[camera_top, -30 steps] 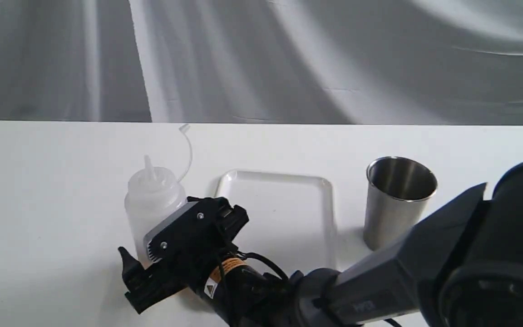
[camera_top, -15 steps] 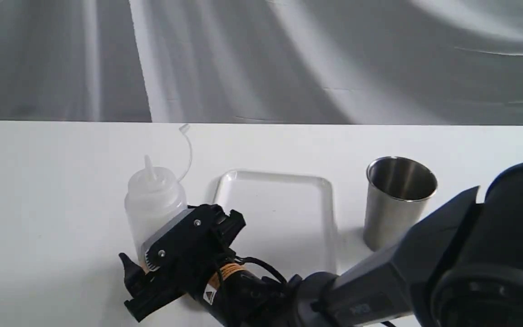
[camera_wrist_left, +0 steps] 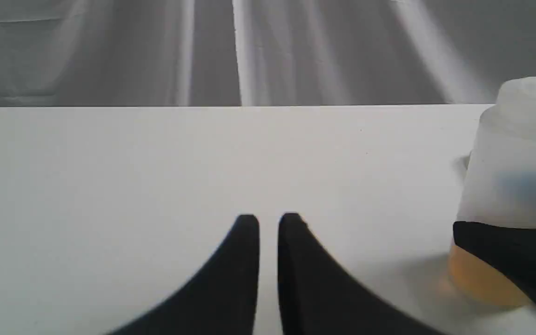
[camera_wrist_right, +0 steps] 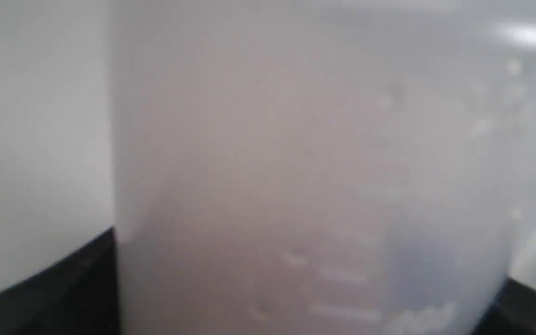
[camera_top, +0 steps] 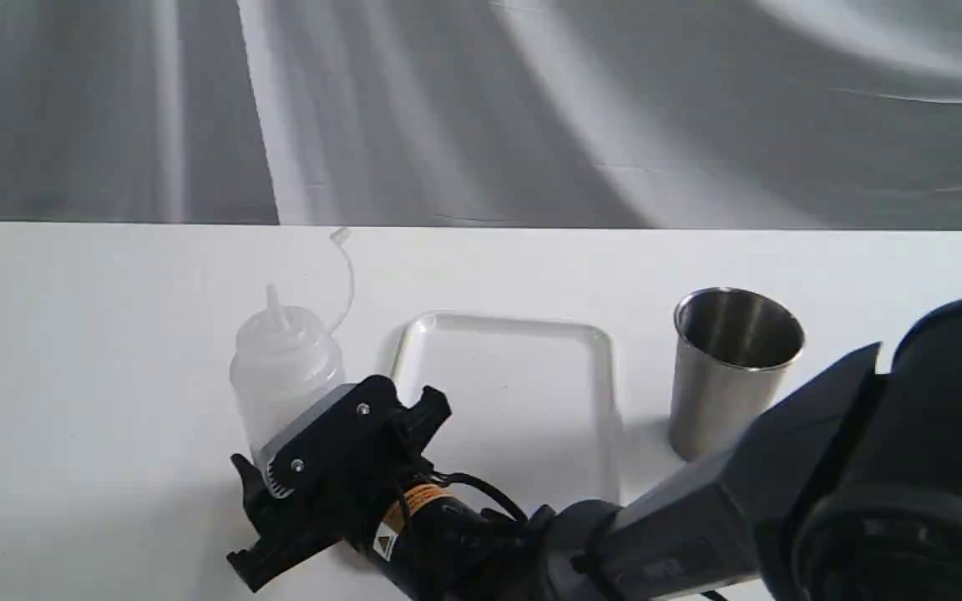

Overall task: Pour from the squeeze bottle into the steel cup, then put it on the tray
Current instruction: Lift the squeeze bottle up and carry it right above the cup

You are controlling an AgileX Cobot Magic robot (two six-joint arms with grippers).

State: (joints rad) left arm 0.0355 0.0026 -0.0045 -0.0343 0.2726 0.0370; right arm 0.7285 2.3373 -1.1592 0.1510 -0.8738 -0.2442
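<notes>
Though the right tool (camera_top: 337, 430) straddles the squeeze bottle (camera_top: 285, 367) low down, I cannot tell whether it pinches yet. The bottle stands upright on the surface (camera_top: 72, 334), just left of the tray (camera_top: 506, 325). Lifting, pouring into the steel cup (camera_top: 731, 367) and traying apparently remain. The left tool (camera_wrist_left: 268, 221), nearly pressed together, holds nothing. One bottle, one cup, one tray, two tools.

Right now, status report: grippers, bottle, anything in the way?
Left gripper shut, empty. Right gripper jaws either side of squeeze bottle, low down; grip unconfirmed. Bottle upright on table, unpoured. Only the tray lies between it and steel cup.
</notes>
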